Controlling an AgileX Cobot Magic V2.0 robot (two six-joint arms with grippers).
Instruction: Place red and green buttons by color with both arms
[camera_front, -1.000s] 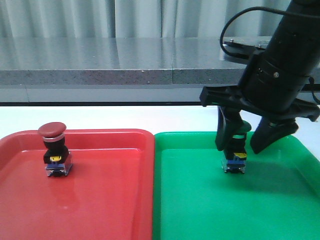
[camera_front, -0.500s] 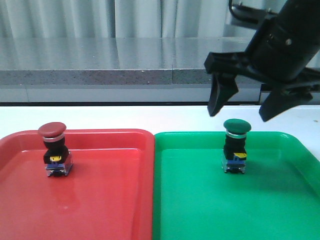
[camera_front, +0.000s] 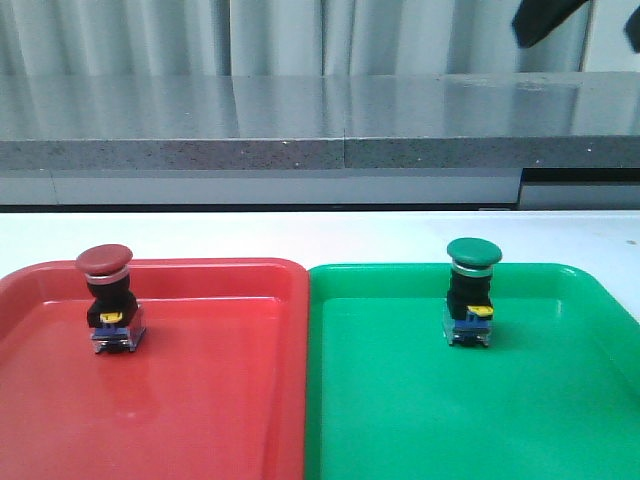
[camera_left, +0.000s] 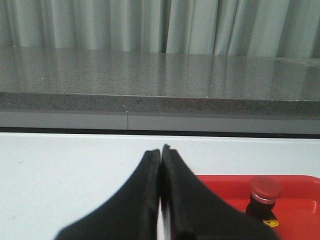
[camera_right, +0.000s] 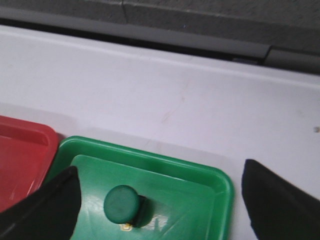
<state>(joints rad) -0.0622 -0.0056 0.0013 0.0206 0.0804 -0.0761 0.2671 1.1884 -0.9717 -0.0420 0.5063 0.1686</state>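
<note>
White table (camera_front: 330, 235) carries both trays. Right gripper (camera_right: 165, 200) gapes wide above the green button (camera_front: 472, 290), empty; left gripper (camera_left: 161, 155) pressed closed, empty.

The right gripper (camera_front: 585, 20) is almost wholly cut off by the upper edge of the front view; only two dark finger tips show. In the right wrist view its fingers (camera_right: 42, 207) are cropped at the edges. The left gripper (camera_left: 161, 150) hides the lower body of the red button (camera_left: 265, 189). The red tray (camera_front: 200, 400) and green tray (camera_front: 400, 420) run past the front view's lower edge.
</note>
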